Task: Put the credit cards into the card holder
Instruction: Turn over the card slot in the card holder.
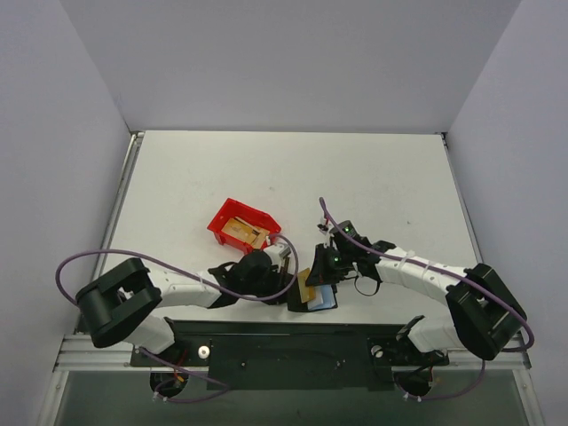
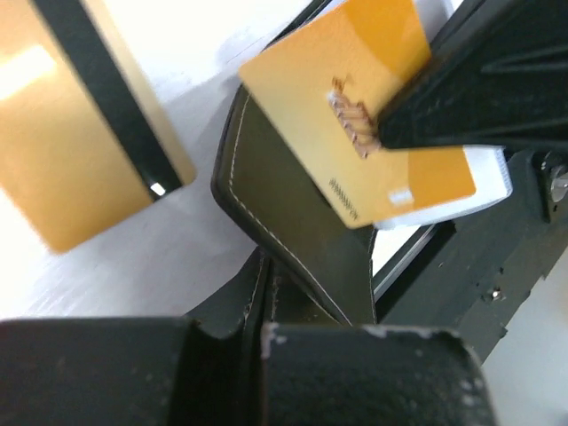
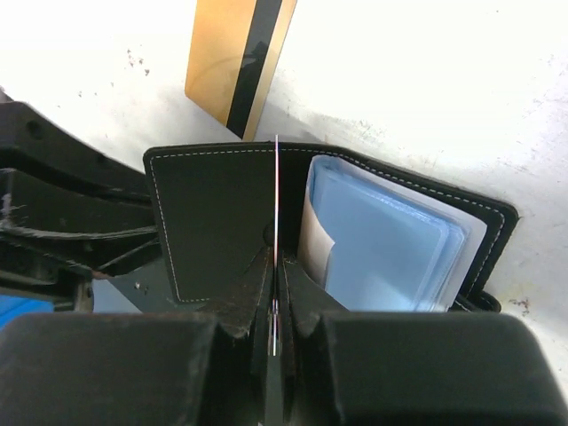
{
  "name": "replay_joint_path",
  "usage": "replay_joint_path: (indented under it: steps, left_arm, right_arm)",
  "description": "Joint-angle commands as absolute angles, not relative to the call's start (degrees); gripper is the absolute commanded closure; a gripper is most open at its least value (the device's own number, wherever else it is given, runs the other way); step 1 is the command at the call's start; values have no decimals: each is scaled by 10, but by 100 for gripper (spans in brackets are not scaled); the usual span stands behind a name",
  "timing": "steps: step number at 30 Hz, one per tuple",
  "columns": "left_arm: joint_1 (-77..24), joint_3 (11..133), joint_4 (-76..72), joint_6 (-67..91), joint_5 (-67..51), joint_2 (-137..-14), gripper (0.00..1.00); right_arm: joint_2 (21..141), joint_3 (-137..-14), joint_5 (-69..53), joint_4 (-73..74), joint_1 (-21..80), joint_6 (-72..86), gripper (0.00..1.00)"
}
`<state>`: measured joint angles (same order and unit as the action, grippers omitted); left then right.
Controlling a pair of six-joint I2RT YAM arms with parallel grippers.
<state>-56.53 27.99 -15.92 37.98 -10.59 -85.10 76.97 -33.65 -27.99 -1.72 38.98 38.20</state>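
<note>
Card holder point(image 3: 213, 222) — flap clamped by left end effector point(image 2: 266, 306), right end effector point(image 3: 275, 293) pinching card point(image 2: 328, 75)

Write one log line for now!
left fingers: shut on flap of black leather folding wallet | right fingers: shut on thin gold rectangular card over wallet | loose: striped gold card on white table

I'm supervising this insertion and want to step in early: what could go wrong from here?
1. The held card, edge-on in the right gripper, sits over the card holder's black flap, beside the blue sleeves; it may miss a sleeve.
2. The left gripper pinches just that flap; a push could tug the holder loose.
3. The loose card lies close by and could get nudged.
</note>
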Motion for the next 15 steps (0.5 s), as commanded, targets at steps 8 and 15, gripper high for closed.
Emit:
replay_joint_path:
  steps: [8,15]
  left_arm:
    - [-566,317,80,334,-4,-645,100]
    - [-565,333,49,313,0,-611,100]
  right_arm:
    - [799,-348,-222,-15,402,378,100]
    - [801,-348,-221,-18,407,379,100]
